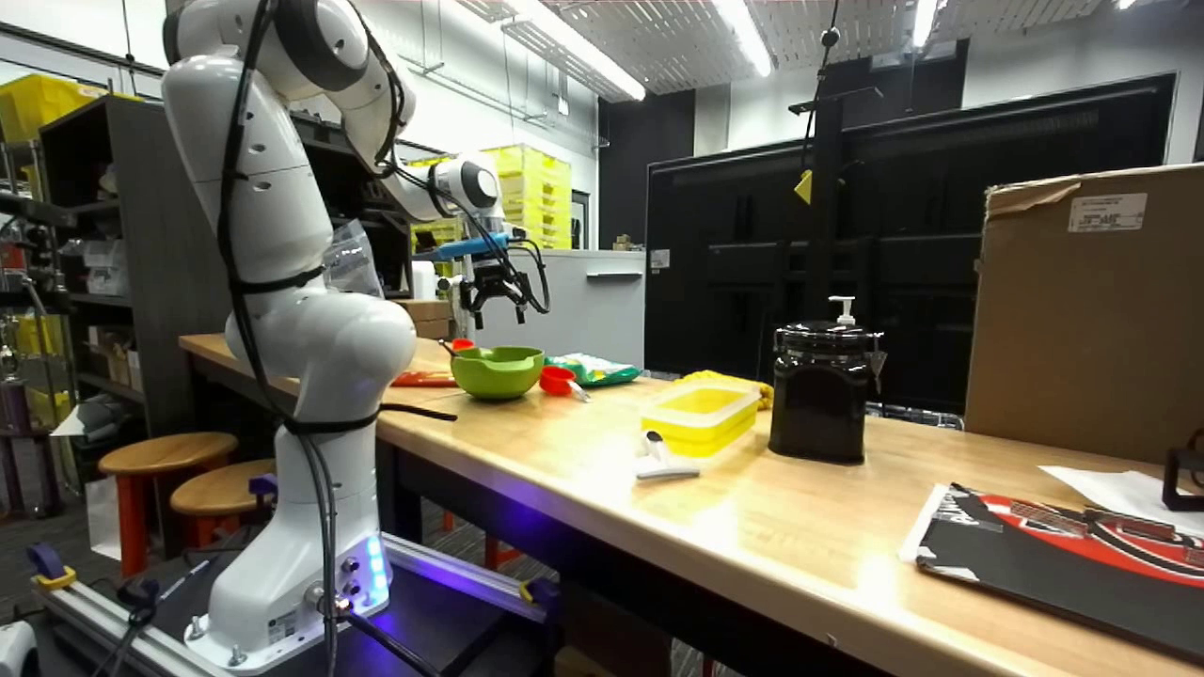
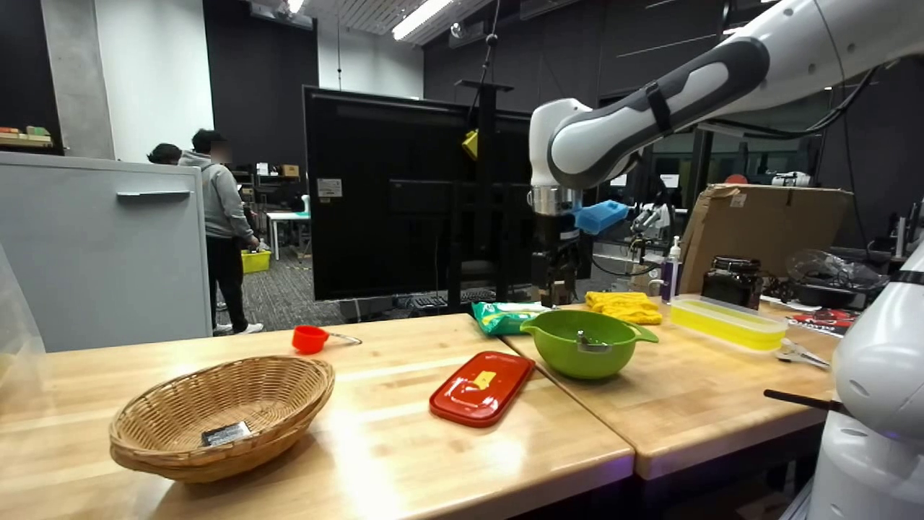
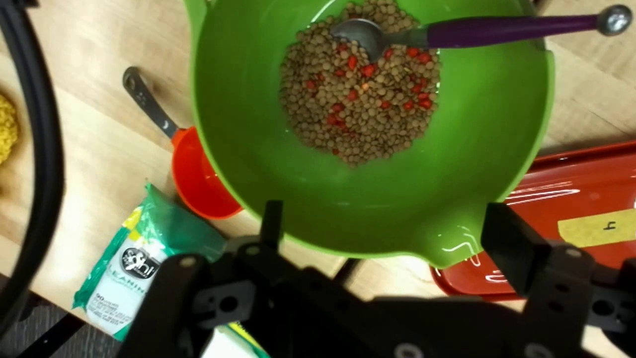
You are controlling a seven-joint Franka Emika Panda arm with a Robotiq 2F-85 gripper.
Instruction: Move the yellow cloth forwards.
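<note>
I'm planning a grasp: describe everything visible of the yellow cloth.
The yellow cloth is bright, with a nubby textile surface, loosely folded in layers. It lies on the wooden table, partly hidden behind the yellow container in an exterior view; whether they touch is unclear. The wrist view's left edge shows only a piece. The open gripper hangs clear of it.

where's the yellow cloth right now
In an exterior view, the yellow cloth lies right of centre, beyond the green bowl and just left of the yellow plastic container.
</note>
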